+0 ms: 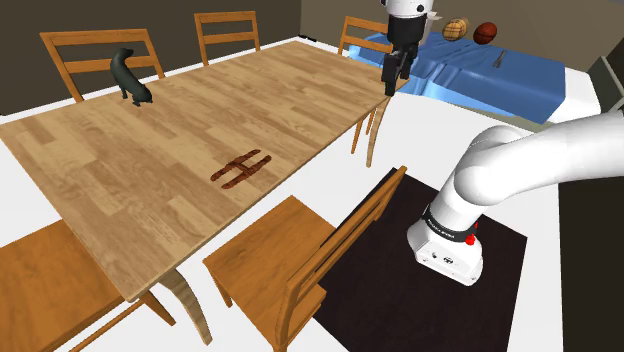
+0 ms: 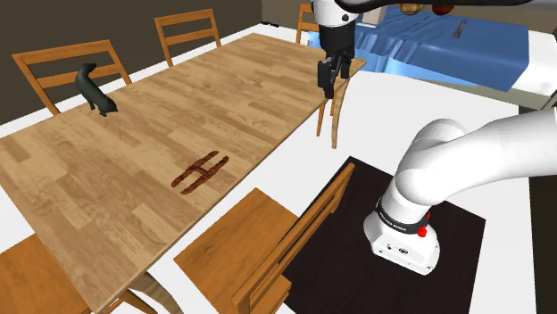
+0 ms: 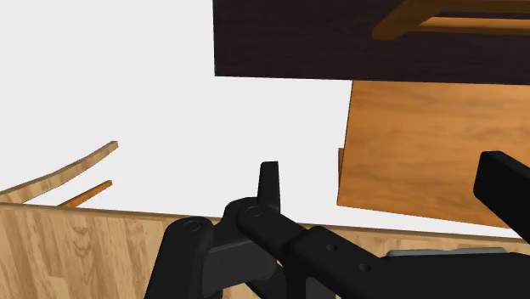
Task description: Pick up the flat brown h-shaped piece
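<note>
There, a brown H-shaped piece (image 1: pixel 241 168) (flat, dark-streaked) lies on the wood-grain table (image 1: pixel 130 170).

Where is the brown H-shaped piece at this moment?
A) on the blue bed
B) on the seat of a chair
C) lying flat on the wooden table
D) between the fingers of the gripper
C: the H-shaped piece lies flat on the table, well apart from the open gripper, which holds nothing.
</note>
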Motion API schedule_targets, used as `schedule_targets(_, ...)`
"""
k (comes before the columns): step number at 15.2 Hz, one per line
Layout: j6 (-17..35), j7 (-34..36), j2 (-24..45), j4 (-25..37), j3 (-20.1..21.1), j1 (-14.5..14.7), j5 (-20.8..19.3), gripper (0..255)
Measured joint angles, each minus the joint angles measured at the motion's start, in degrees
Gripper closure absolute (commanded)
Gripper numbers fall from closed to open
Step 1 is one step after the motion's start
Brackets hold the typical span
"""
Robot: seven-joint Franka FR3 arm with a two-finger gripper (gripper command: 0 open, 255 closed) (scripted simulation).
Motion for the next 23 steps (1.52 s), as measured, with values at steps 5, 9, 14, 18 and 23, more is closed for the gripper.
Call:
schedule_targets(5, 5.2, 2.8, 3.6, -1.4, 2.0, 0.6, 1.5, 0)
schedule_targets(9, 12.1, 6.2, 10.1, -1.5, 4.4, 1.1, 2.9, 0)
schedule_targets(14, 20.5, 11.4, 18.6, -0.9, 8.2, 2.0, 4.1, 0)
schedule_targets(18, 26.6, 14.7, 26.7, 1.6, 10.3, 1.8, 3.4, 0)
schedule_targets(23, 32.5, 19.8, 36.8, 6.1, 13.1, 2.0, 1.4, 0)
